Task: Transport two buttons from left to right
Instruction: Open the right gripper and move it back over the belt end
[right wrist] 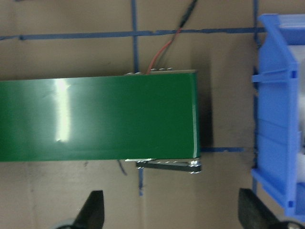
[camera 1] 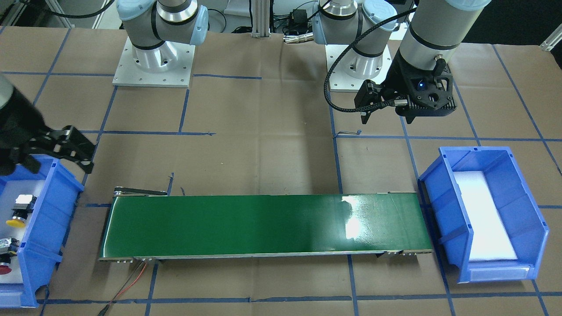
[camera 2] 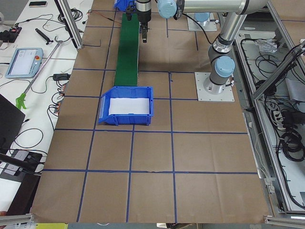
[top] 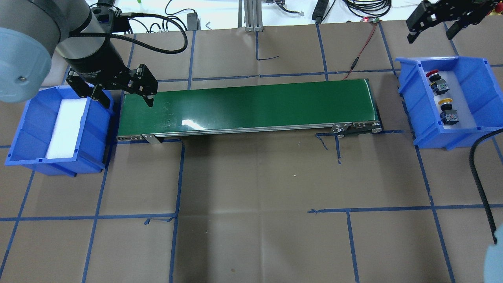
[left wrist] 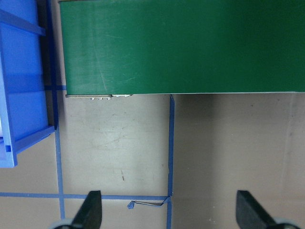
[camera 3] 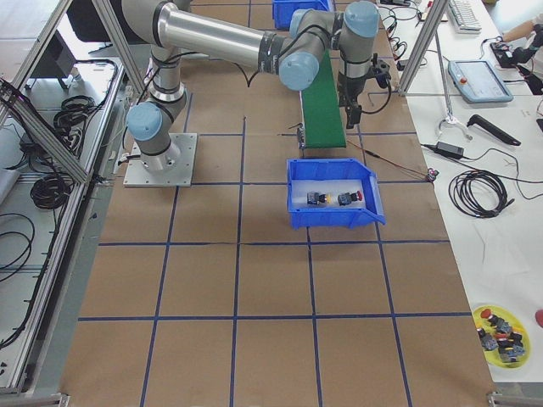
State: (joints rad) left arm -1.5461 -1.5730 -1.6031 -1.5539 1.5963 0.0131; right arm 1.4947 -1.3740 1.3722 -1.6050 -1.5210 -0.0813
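Both buttons lie on white foam in the blue bin (top: pixel 410 98) at the belt's right end in the overhead view: the red-capped button (top: pixel 434 74) farther back, the yellow-capped button (top: pixel 447 105) nearer. The front-facing view shows the yellow button (camera 1: pixel 18 213) and the red button (camera 1: pixel 5 260) too. My right gripper (top: pixel 430 36) hangs open high above the belt's right end, holding nothing. My left gripper (top: pixel 127 103) is open and empty high above the paper beside the left end of the green conveyor belt (top: pixel 251 104). Each wrist view shows spread fingertips (left wrist: pixel 90 210) (right wrist: pixel 93 210) with nothing between them.
A second blue bin (top: pixel 23 133) with only a white foam pad stands at the belt's left end. A red wire (top: pixel 363 47) runs off the belt's far right corner. Brown paper with blue tape lines covers the table. A yellow dish of spare buttons (camera 3: pixel 501 335) sits on the side bench.
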